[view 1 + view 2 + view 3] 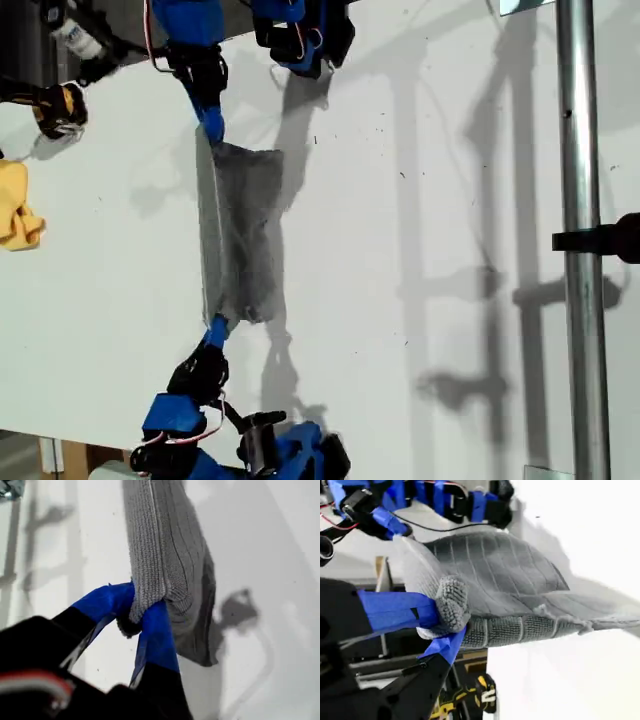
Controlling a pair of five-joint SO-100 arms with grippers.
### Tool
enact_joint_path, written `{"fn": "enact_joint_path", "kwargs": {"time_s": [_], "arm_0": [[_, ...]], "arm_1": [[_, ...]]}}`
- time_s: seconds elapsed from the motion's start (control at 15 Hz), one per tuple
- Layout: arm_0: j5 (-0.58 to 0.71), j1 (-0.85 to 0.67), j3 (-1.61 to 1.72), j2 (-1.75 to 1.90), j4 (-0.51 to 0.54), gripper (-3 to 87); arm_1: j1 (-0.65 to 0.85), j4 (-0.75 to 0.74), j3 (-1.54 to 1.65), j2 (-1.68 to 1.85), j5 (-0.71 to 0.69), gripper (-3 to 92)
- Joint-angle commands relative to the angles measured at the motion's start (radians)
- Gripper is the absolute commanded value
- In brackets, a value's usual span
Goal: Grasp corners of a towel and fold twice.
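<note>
Clamping down on a bunched corner point(128, 625) of the towel point(165, 545), the blue-taped jaws of our first gripper point(142, 612) are pressed together with grey ribbed cloth pinched between them, and the held end sits raised off the white table point(280, 540) with a shadow beneath it. In the exterior view we find this first gripper point(216, 328) at the lower end of the towel point(240, 230), its arm reaching in from the bottom edge of that view. Our second gripper point(445, 615) is likewise closed on cloth, a rounded wad of the other corner point(451, 600) squeezed between its blue tips, while the towel point(500, 575) runs away from it toward the other arm point(445, 500). In the exterior view the second gripper point(211, 128) holds the upper end, its arm coming down from the top edge. Between the two grips the towel is pulled out as a long, narrow grey strip with thin pale stripes, folded over along its length, lying in the exterior view's left half of the table point(420, 200). Further out, a small yellow cloth point(18, 210) lies at the exterior view's left edge, well apart from the towel, and a yellow and black tool point(60, 108) sits in the upper left corner of that view. A metal pole point(578, 200) stands along the exterior view's right side, casting long shadows across the table
</note>
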Motion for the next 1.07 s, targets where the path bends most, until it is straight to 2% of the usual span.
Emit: {"fn": "enact_joint_path", "kwargs": {"time_s": [0.0, 0.2, 0.47, 0.8, 1.0], "arm_0": [[-0.008, -0.023, 0.091, 0.071, -0.041, -1.7], [-0.060, -0.011, 0.230, -0.003, -0.058, -1.7], [-0.106, 0.037, 0.252, -0.095, -0.064, -1.7], [-0.023, -0.002, 0.057, -0.032, -0.043, -1.7], [0.005, 0.003, -0.095, -0.041, -0.081, -1.7]], "arm_1": [[0.032, -0.011, 0.051, 0.049, 0.018, -0.2], [0.008, -0.021, 0.202, 0.015, 0.080, -0.2], [-0.069, -0.094, 0.322, 0.009, 0.137, -0.2], [0.015, -0.109, 0.156, 0.106, 0.083, -0.2], [-0.006, -0.232, 0.064, 0.049, 0.066, -0.2]]}}
